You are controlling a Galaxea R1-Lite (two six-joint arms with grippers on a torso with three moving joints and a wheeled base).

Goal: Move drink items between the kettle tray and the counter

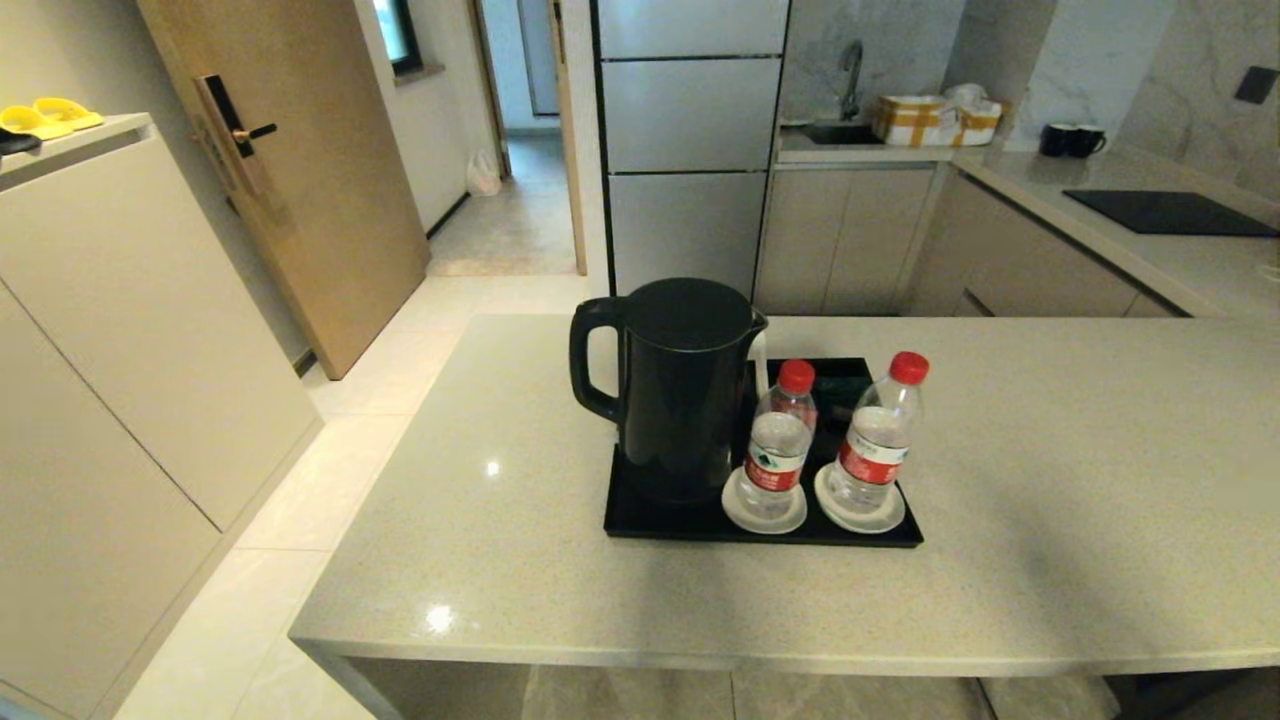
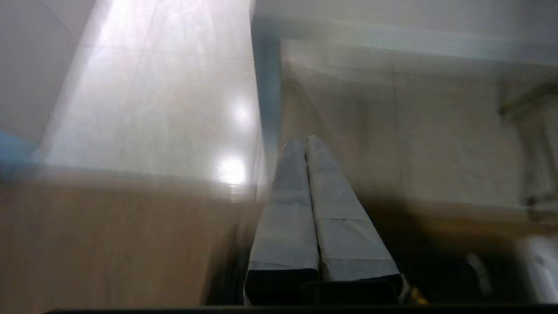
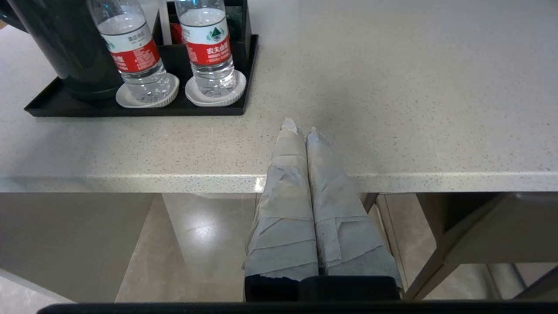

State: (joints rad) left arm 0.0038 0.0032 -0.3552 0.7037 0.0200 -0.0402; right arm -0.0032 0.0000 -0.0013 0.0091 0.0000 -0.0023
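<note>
A tall black kettle [image 1: 680, 385] stands on the left of the flat black tray [image 1: 650, 525] on the beige speckled counter [image 1: 1050, 520]. Two clear water bottles with red caps stand upright on white saucers on the tray: one [image 1: 780, 445] beside the kettle, the other [image 1: 880, 440] at the tray's right end. The right wrist view shows the same bottles [image 3: 135, 56] [image 3: 209, 48] and tray [image 3: 130, 111]. My right gripper [image 3: 301, 126] is shut and empty, hovering at the counter's front edge, right of the tray. My left gripper [image 2: 303, 141] is shut and empty, low beside the counter, over the floor.
A farther counter with a black hob [image 1: 1170, 212], two dark mugs [image 1: 1072, 140] and a sink with a box [image 1: 935, 120] lies at the back right. A wooden door [image 1: 290, 170] and beige cabinets [image 1: 120, 330] stand on the left. Neither arm shows in the head view.
</note>
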